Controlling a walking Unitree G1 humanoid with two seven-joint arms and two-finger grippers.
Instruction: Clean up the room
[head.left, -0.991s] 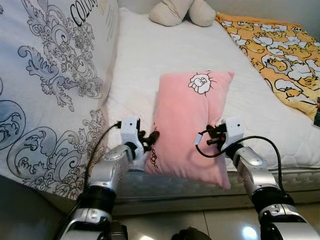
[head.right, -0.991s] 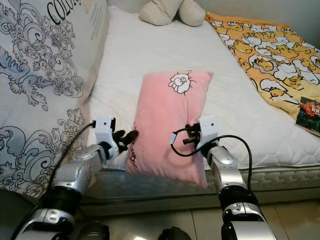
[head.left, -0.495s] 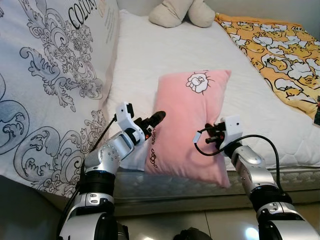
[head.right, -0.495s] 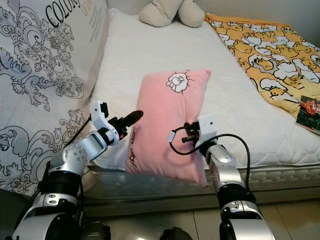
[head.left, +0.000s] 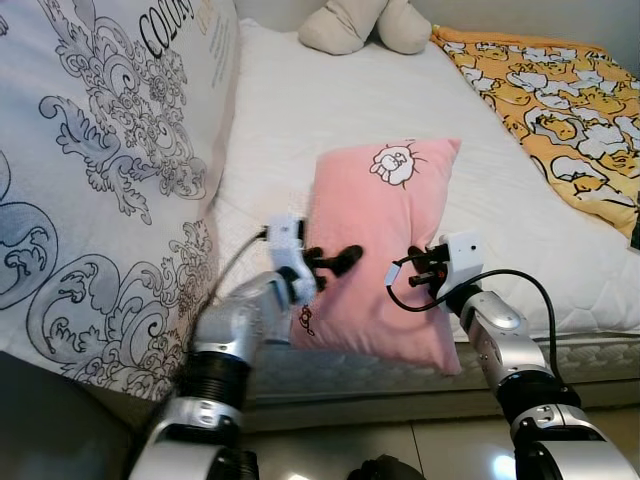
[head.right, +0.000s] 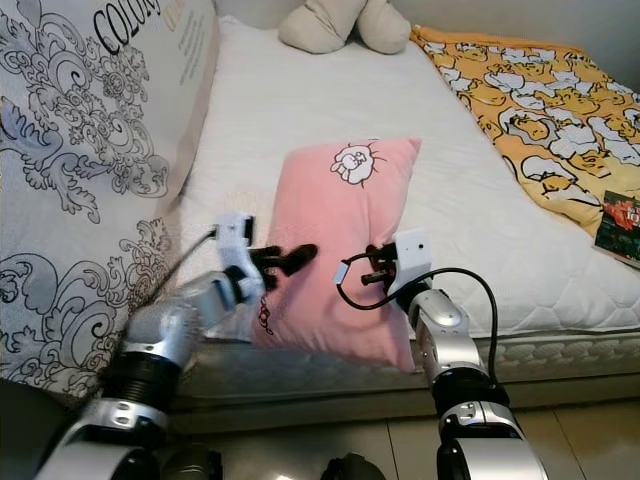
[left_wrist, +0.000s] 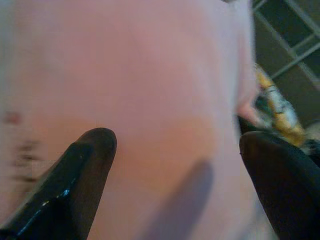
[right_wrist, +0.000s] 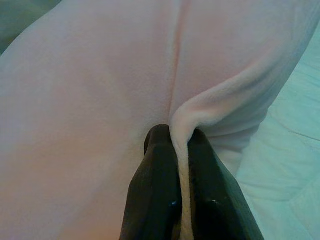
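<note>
white mattress (head.left: 300, 120) takes up most of the scene, with a patterned quilt (head.left: 90, 180) heaped along the robot's left, a yellow duck-print blanket (head.left: 560, 110) on the far right and a beige soft toy (head.left: 365, 25) up at the head end. near the foot edge lies a pink pillow (head.left: 385, 215), lengthwise, its near end hanging slightly over the side of the mattress.

the right gripper (right_wrist: 182, 150) is pinched tight on a fold of the pillow's right edge; the right wrist view shows a ridge of pink fleece squeezed between the two black fingers. the left gripper (head.left: 335, 262) reaches in from the other side and hovers over the pillow's left part, its fingers (left_wrist: 87, 155) spread wide with pink fabric between and beyond them. whether they touch the cloth i cannot tell, since that view is blurred.

judging by this, the step in hand is getting a two-sided hold on the pillow so it can be lifted and put in its place, probably toward the head of the bed. only one side is gripped. the next move calls for the left gripper to press into the soft cover and close on a good fold near the left edge, roughly level with the right hold, so the pillow rises evenly rather than sagging or twisting out of the single pinch.
</note>
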